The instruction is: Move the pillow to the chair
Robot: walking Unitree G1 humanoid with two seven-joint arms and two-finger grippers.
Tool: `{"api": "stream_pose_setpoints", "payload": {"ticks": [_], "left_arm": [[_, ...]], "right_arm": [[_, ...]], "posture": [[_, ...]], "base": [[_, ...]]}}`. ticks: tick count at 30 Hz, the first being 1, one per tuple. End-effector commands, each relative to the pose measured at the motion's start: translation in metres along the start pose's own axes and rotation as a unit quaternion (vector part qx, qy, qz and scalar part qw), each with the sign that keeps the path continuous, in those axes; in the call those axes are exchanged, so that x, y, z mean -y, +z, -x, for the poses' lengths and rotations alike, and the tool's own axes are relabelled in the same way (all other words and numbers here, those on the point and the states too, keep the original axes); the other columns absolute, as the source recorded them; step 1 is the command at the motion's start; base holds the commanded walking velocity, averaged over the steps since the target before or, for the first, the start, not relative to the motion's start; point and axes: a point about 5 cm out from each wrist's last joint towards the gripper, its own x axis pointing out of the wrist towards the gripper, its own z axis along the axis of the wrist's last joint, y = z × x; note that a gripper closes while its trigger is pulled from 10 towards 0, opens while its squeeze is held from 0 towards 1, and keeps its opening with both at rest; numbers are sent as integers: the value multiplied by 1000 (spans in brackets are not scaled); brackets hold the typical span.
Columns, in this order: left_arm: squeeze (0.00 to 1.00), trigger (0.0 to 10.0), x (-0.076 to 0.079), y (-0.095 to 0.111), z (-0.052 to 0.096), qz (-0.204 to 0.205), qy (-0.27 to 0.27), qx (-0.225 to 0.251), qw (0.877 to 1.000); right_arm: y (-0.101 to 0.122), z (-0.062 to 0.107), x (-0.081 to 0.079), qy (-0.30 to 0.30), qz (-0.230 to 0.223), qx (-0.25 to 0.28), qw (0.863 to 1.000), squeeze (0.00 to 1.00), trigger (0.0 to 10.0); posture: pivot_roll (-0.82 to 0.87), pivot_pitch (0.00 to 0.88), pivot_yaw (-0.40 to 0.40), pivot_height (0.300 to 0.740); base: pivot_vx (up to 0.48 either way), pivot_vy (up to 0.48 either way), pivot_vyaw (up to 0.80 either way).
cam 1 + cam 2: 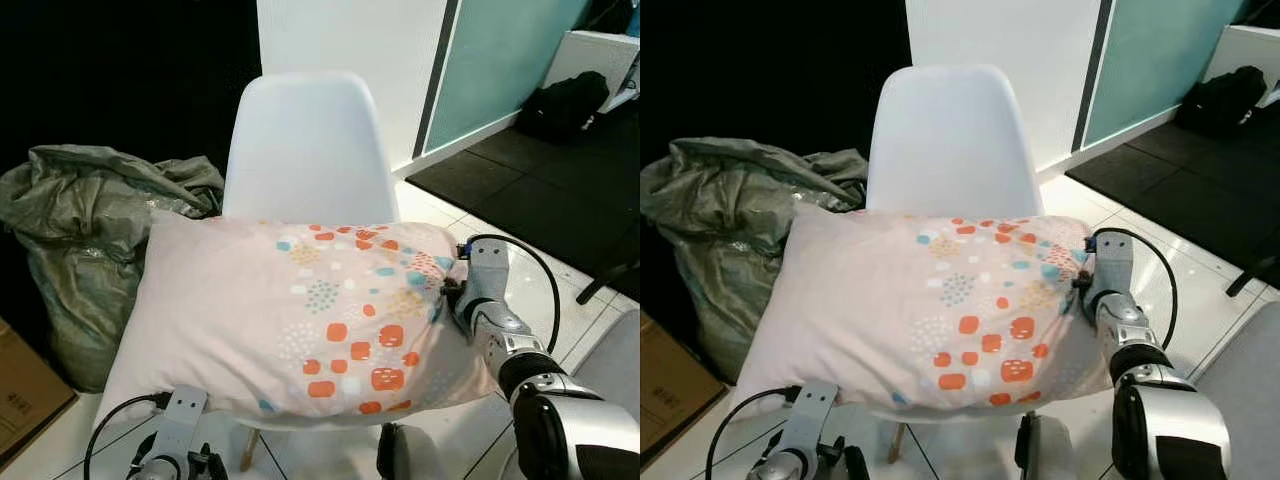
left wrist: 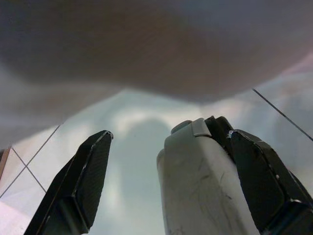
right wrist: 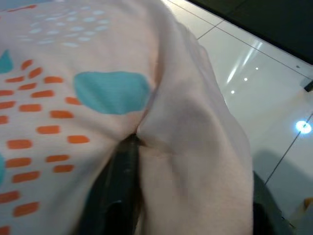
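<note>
Pillow: I saw the pink pillow (image 1: 300, 320), patterned with orange and teal spots, lying across the seat of the white chair (image 1: 305, 150), its long side running left to right and both ends overhanging the seat.
Right tool: my right tool (image 1: 1087, 285) was pressed into the pillow's right end; in the right wrist view the fabric (image 3: 186, 127) was bunched around one black finger (image 3: 124, 176), so I read it as closed on the pillow.
Left tool: my left tool (image 2: 166, 181) sat low beneath the pillow's near left corner, its fingers (image 2: 83, 181) spread wide with nothing between them, the pillow's underside above and the tiled floor (image 2: 132, 122) beyond.
Surroundings: a crumpled grey-green sack (image 1: 90, 230) lay left of the chair, a cardboard box (image 1: 25, 390) sat at the near left, and a black bag (image 1: 565, 105) rested at the far right.
</note>
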Motion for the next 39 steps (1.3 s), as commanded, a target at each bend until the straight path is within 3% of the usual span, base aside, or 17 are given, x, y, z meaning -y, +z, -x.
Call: {"api": "stream_pose_setpoints", "payload": {"ticks": [1, 5, 10, 12, 15, 16, 20, 21, 22, 24, 31, 39], "left_arm": [[0, 10000, -2, 0, 0, -2, 2, 2, 1000], [0, 10000, -1, 3, -1, -2, 1, 3, 1000], [0, 10000, -4, 9, -3, -1, 2, 3, 1000], [0, 10000, -4, 9, -3, -1, 2, 3, 1000], [0, 10000, -10, -1, 0, -1, 5, -3, 1000], [0, 10000, -10, -1, 0, -1, 5, -3, 1000], [0, 10000, -14, -8, 2, -2, 8, -10, 1000], [0, 10000, -14, -11, 3, -4, 9, -14, 1000], [0, 10000, -13, -14, 3, -6, 10, -18, 1000], [0, 10000, -12, -21, 5, -15, 16, -34, 999], [0, 10000, -11, -33, 7, -2, 40, -72, 997], [0, 10000, -15, -36, 7, 35, 44, -98, 994]], "right_arm": [[2, 0, 3, -7, -5, 4, 1000, 1000, 10000], [-1, 2, 18, -46, 0, -7, 999, 1000, 10000], [19, 5, 44, -100, -3, 39, 994, 1000, 10000], [19, 5, 44, -100, -3, 39, 994, 1000, 10000], [47, 5, 47, -92, -35, 104, 990, 1000, 10000], [47, 5, 47, -92, -35, 104, 990, 1000, 10000], [62, 4, 38, -55, -73, 129, 987, 1000, 10000], [63, 3, 30, -21, -101, 132, 986, 94, 10000], [65, 2, 21, 11, -123, 135, 983, 0, 10000], [64, 1, 1, 88, -152, 140, 974, 0, 10000], [57, 1, -27, 171, -151, 139, 964, 0, 10000], [62, 2, -29, 186, -151, 146, 960, 0, 10000]], "posture": [[-49, 105, -3, 440], [-51, 105, -4, 440], [-54, 105, -7, 440], [-54, 105, -7, 440], [-64, 101, -8, 440], [-64, 101, -8, 440], [-65, 100, -8, 440], [-66, 97, -10, 440], [-66, 96, -10, 440], [-68, 92, -10, 445], [-66, 83, -12, 470], [-70, 69, -11, 500]], "base": [[0, 0, 0], [0, 0, 0], [0, 0, 0], [0, 0, 0], [0, 0, 0], [0, 0, 0], [0, 0, 0], [0, 0, 0], [0, 0, 0], [0, 0, 0], [0, 0, 0], [0, 0, 0]]}}
